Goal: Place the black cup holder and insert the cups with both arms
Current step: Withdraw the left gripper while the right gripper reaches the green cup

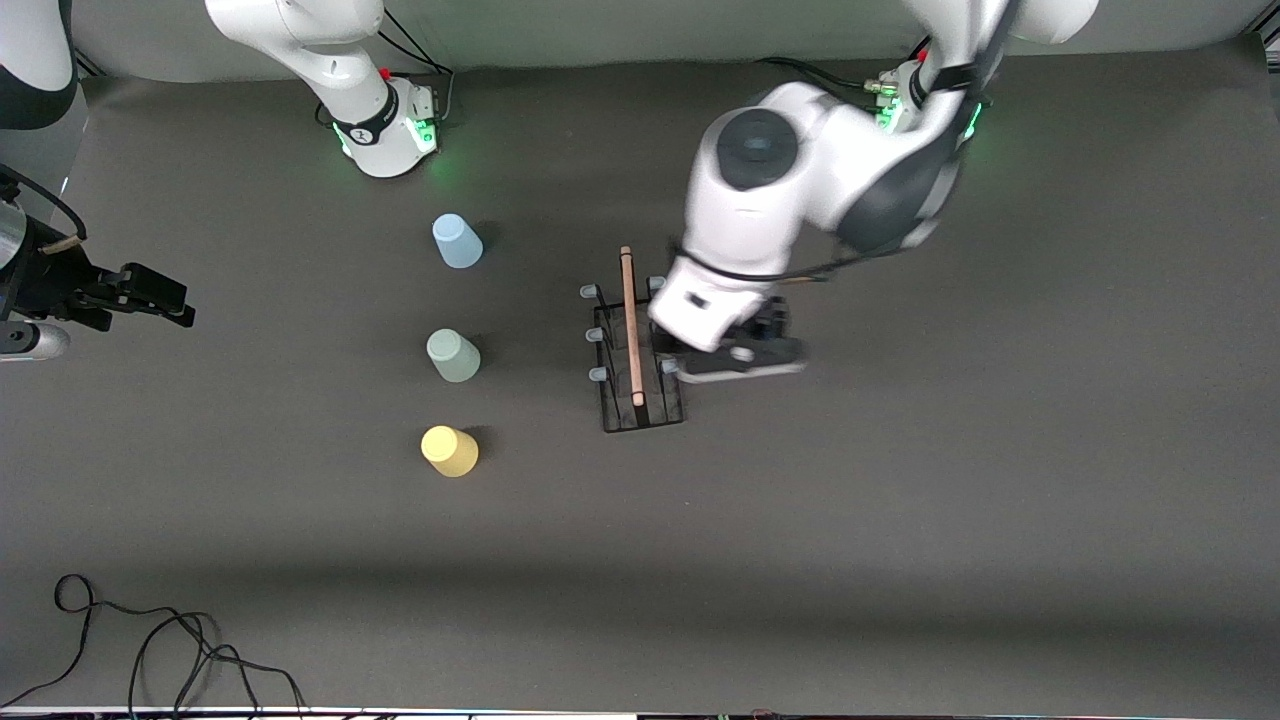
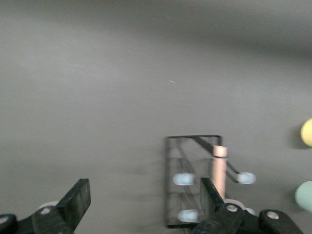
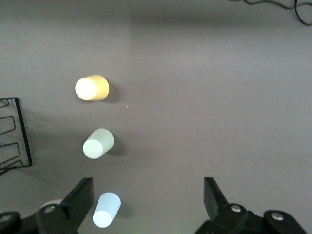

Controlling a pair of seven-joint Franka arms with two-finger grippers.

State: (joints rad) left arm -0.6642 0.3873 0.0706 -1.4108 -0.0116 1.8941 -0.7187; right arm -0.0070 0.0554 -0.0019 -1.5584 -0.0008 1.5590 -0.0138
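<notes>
Rack: the black wire cup rack [image 1: 640, 370] stands upright on the grey table [image 1: 900, 520], near the middle, with its wooden rod handle [image 1: 631, 325] on top and pale-tipped pegs [image 1: 597, 334] sticking out at the sides. Nothing hangs on the pegs.
Blue cup: the light blue cup [image 1: 457, 241] stands upside down on the table, toward the right arm's end from the rack, farthest of the three from the front camera.
Green cup: the grey-green cup [image 1: 453, 355] stands upside down, nearer to the front camera than the blue cup.
Yellow cup: the yellow cup [image 1: 449, 450] stands upside down, nearest of the three to the front camera. The cups form a row, each well apart from the next.
Left gripper: the left gripper [image 1: 745, 350] is raised well above the table, just beside the rack on the side toward the left arm's end. In the left wrist view its fingers [image 2: 75, 202] are spread wide with bare table and part of the rack between them; it holds nothing.
Right gripper: the right gripper [image 1: 165, 298] hangs above the right arm's end of the table, well apart from the cups. Its fingers [image 3: 83, 195] are spread wide and hold nothing. This arm waits.
</notes>
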